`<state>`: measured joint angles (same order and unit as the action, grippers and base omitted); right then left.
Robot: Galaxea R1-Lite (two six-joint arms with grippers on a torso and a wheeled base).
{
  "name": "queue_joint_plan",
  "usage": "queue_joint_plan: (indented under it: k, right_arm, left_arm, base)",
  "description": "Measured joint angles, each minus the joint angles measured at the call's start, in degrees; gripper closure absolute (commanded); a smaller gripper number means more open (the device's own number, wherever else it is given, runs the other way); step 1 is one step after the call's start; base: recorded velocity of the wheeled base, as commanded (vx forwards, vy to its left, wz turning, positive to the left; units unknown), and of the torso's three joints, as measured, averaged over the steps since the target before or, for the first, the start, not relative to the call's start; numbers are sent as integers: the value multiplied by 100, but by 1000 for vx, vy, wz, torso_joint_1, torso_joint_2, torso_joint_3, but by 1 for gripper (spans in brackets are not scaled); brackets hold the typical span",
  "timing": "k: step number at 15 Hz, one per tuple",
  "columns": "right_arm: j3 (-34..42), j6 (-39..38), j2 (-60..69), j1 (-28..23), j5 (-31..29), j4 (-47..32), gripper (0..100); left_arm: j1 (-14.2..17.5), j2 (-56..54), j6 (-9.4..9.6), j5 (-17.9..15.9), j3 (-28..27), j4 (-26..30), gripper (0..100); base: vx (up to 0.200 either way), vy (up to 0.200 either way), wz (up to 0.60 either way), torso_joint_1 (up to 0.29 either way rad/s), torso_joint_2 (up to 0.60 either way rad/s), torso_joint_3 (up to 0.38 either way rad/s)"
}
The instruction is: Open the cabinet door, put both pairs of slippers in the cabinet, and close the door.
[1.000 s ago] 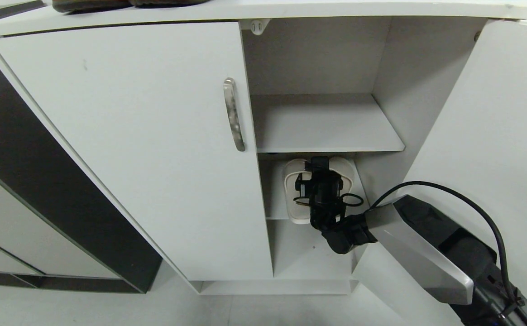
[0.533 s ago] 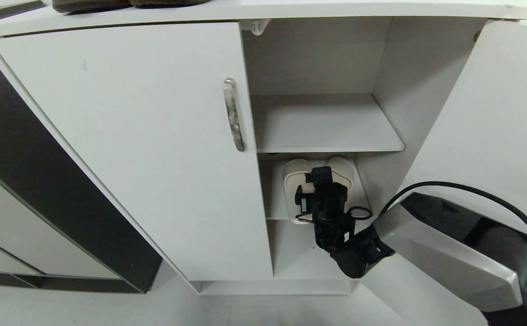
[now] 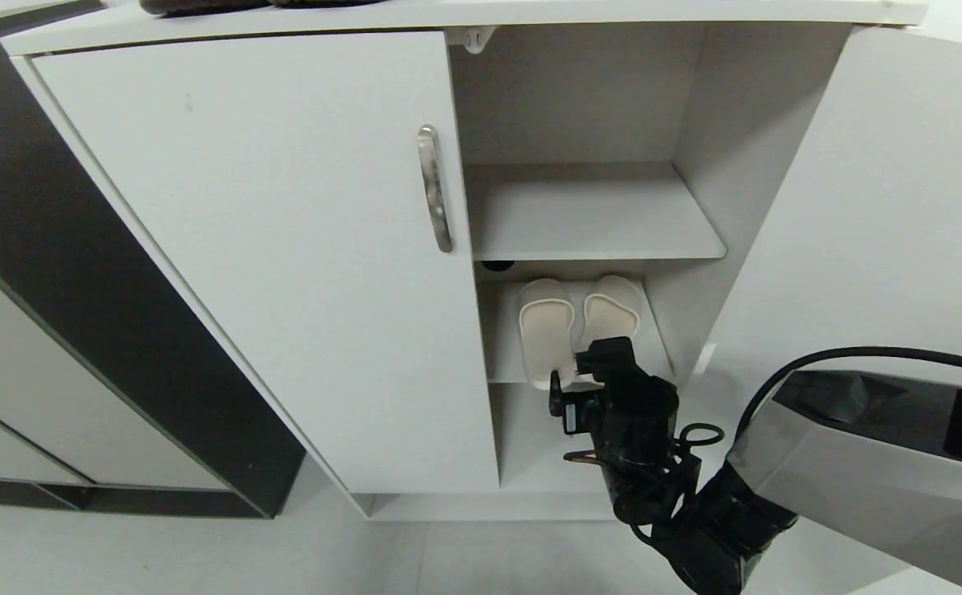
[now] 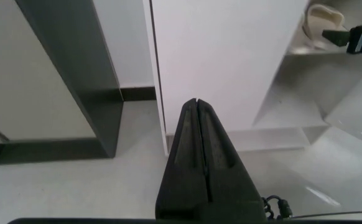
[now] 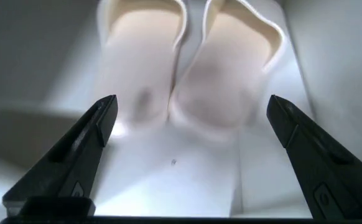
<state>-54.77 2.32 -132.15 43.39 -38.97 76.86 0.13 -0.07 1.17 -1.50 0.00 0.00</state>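
Note:
A pair of cream slippers lies side by side on the cabinet's middle shelf, toes pointing inward. My right gripper hangs open just outside that shelf, in front of the slippers' heels and apart from them. The right wrist view shows the cream slippers beyond the wide-spread right gripper, with nothing between the fingers. A dark pair of slippers sits on the cabinet top. My left gripper is shut and empty, low over the floor before the closed left door.
The cabinet's right door stands swung open beside my right arm. The left door with its metal handle is closed. The upper shelf and bottom compartment hold nothing. A dark panel flanks the cabinet.
My right gripper has drawn back out of the middle shelf, leaving the cream slippers lying there. The head camera has shifted slightly.

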Motion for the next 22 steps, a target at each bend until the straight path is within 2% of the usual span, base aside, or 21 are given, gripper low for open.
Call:
queue_joint_plan:
  k: [1, 11, 22]
  right_arm:
    - [28, 6, 43, 11, 5, -6, 0]
    - [684, -32, 463, 197, 5, 43, 0]
    - [976, -32, 480, 200, 44, 54, 0]
  left_arm:
    - [2, 0, -2, 2, 0, 0, 100]
    - [2, 0, -17, 2, 0, 5, 100]
    - [0, 0, -13, -5, 0, 7, 100]
  base:
    - [-200, 0, 0, -2, -7, 2]
    - [0, 0, 0, 0, 0, 0]
    - [0, 0, 0, 2, 2, 179]
